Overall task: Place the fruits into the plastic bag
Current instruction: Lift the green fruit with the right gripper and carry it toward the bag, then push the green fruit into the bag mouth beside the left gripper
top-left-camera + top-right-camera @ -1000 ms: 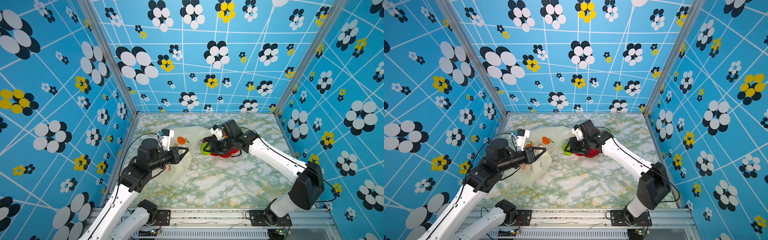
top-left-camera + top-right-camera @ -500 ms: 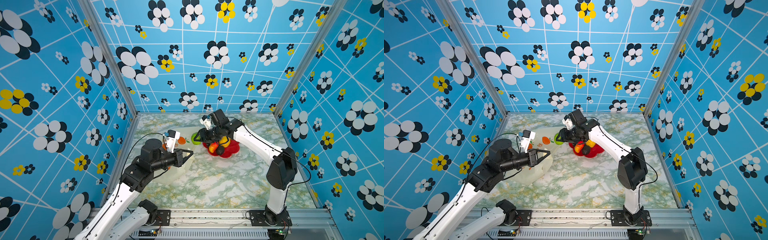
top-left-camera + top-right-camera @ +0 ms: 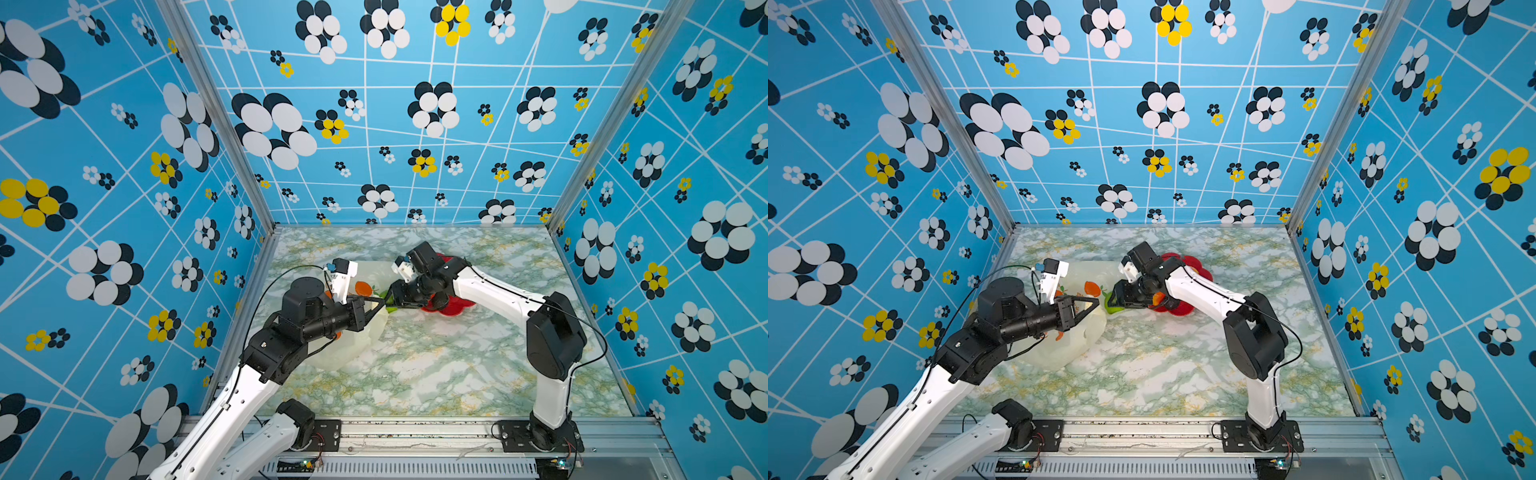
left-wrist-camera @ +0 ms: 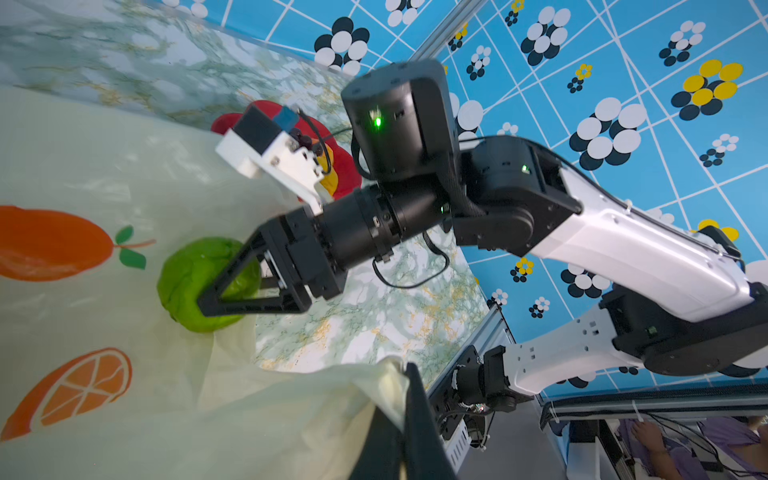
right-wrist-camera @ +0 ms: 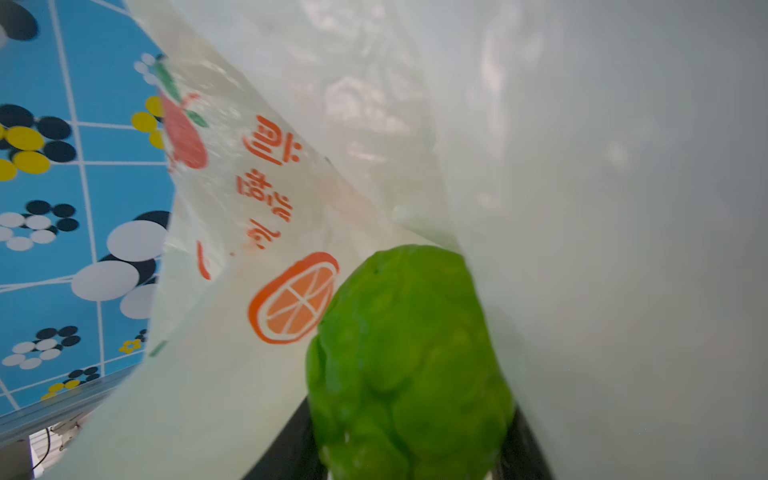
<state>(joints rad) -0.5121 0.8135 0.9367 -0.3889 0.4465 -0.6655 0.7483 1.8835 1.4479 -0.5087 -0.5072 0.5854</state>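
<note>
The plastic bag [image 3: 353, 347] [image 3: 1065, 351], cream with orange-fruit prints, lies left of the middle. My left gripper [image 3: 379, 306] [image 3: 1095, 302] is shut on its rim [image 4: 390, 374] and holds the mouth up. My right gripper [image 3: 394, 302] [image 3: 1116, 300] holds a bumpy green lime [image 3: 1113, 308] [image 4: 187, 286] [image 5: 409, 357] at the bag's mouth. In the right wrist view bag film [image 5: 602, 187] surrounds the lime. More fruits, an orange one [image 3: 1158, 299] and a yellow one [image 4: 331, 178], lie on the plate, mostly hidden by the right arm.
A red flower-shaped plate [image 3: 455, 308] [image 3: 1194, 266] [image 4: 347, 166] stands on the marble table just right of the bag, under the right forearm. Blue flowered walls close the table on three sides. A metal rail [image 3: 415, 430] with both arm bases runs along the front.
My right gripper has carried the green lime from over the plate leftward and down to the bag's mouth. The left gripper has kept its hold on the bag's rim, shifting slightly.
</note>
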